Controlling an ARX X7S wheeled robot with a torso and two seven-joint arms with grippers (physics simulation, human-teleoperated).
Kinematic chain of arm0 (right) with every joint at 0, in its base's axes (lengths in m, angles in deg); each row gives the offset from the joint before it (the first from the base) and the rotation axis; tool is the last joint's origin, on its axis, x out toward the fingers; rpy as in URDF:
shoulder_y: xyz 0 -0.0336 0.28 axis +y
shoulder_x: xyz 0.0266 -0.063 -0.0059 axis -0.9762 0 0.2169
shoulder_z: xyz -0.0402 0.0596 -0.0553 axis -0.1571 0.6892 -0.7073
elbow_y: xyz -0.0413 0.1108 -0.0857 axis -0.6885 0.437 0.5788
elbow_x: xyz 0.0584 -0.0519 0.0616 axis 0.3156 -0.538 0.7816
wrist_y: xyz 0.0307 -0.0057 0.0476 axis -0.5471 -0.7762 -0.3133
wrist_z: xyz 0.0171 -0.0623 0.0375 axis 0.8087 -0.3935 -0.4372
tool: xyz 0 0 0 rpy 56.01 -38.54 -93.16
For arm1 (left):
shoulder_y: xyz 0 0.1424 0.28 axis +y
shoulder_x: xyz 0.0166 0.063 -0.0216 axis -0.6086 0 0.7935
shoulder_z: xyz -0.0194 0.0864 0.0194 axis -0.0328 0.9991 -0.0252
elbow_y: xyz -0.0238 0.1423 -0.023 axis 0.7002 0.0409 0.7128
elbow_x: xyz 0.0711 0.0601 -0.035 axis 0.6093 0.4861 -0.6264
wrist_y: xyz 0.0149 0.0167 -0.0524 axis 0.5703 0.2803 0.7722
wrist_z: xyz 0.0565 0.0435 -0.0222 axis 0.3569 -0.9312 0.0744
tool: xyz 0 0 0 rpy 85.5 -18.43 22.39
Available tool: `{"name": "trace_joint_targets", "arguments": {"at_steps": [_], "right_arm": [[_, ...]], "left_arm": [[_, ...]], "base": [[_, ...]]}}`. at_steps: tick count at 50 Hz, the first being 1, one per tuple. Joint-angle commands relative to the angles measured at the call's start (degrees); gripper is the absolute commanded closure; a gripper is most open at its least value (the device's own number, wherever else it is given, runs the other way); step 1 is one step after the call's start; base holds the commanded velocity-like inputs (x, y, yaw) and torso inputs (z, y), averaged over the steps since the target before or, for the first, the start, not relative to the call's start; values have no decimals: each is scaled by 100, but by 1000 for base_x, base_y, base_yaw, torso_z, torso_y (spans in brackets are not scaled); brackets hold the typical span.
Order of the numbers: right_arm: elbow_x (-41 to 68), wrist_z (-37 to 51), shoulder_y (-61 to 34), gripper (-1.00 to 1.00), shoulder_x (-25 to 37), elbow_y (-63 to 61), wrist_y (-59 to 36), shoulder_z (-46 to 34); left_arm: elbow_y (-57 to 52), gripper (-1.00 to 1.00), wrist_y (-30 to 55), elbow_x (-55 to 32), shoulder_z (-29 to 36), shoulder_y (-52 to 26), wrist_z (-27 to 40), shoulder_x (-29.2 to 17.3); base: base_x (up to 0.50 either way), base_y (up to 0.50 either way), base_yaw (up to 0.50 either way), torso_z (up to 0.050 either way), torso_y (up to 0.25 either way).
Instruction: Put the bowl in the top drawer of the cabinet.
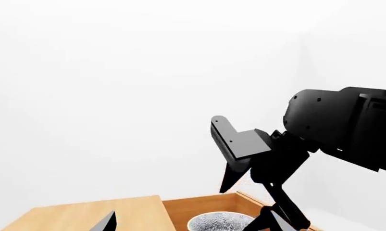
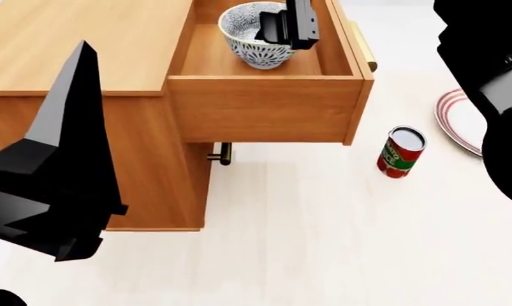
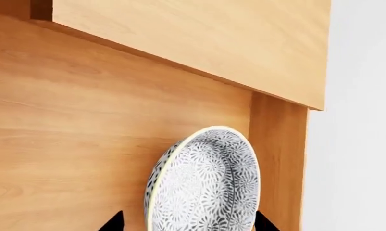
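The left gripper (image 2: 69, 191) hangs nearest — whether it is spread or closed I cannot tell. Farther off, the top drawer (image 2: 264, 108) stands open, the bowl (image 2: 254, 38) inside — with the right gripper (image 2: 290, 29) open at it.

Partly hidden and cropped

The right hand (image 2: 288, 25) covers part of the speckled blue-grey bowl (image 2: 248, 39); the red-ringed white plate (image 2: 460, 121) is cut off.

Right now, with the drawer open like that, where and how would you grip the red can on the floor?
Grip the red can around its cylindrical side wall at mid-height, coming from the robot's right, where the floor looks open. It appears to stand upright, apart from the top drawer and the plate, so a level side approach with jaws spanning its width should probably work; its flat lid offers no edge to pinch.
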State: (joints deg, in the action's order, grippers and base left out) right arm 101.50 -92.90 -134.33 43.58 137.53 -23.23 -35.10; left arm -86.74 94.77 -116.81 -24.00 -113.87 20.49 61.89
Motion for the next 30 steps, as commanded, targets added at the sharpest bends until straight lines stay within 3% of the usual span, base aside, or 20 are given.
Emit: {"name": "trace_joint_targets", "arguments": {"at_steps": [1,12,20,24,30], "right_arm": [[142,-183,-176,-100,-1,7,-41,16],[549,4,-377,-100,-1,111,205,81],[618,868,-326,-100,10,399,604,200],[972,1923,-314,-100,1328,-2539,-927,270],[1439,3431,-132,-100,2542,-5049,-2311,602]], "left_arm": [[13,-100,-16,-37,41,-18,39,16],[36,-100,148,23,-112,66,-86,115],[22,-100,152,32,-108,82,-90,109],[22,-100,233,71,-128,128,-127,167],[18,-100,272,60,-188,154,-155,176]], "base": [[0,0,0,0,141],[0,0,0,0,140],[0,0,0,0,140],[0,0,0,0,137],[0,0,0,0,129]]}}
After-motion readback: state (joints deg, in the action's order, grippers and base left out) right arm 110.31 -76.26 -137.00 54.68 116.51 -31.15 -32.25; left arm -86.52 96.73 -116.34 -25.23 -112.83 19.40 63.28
